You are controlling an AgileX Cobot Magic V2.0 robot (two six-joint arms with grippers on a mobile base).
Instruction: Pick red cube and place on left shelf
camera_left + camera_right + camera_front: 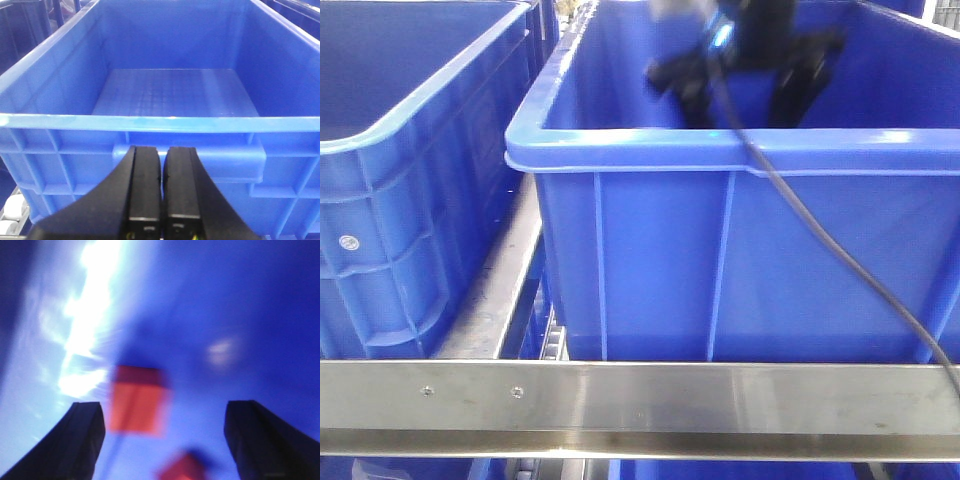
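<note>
A red cube (137, 400), blurred, lies on the blue floor of a crate in the right wrist view, between the fingers and nearer the left one. My right gripper (164, 407) is open and holds nothing. In the front view the right gripper (740, 85) reaches down inside the large blue crate (720, 260) on the right of the shelf, whose steel front rail (640, 395) crosses the bottom. My left gripper (163, 150) is shut and empty, just in front of a blue crate's near wall (160, 150). The cube is hidden in the front view.
A second red shape (182, 470), blurred, lies at the bottom edge between the right fingers. Another blue crate (400, 200) stands to the left on the shelf. A grey cable (840, 250) hangs over the crate's front rim. The crate in the left wrist view is empty.
</note>
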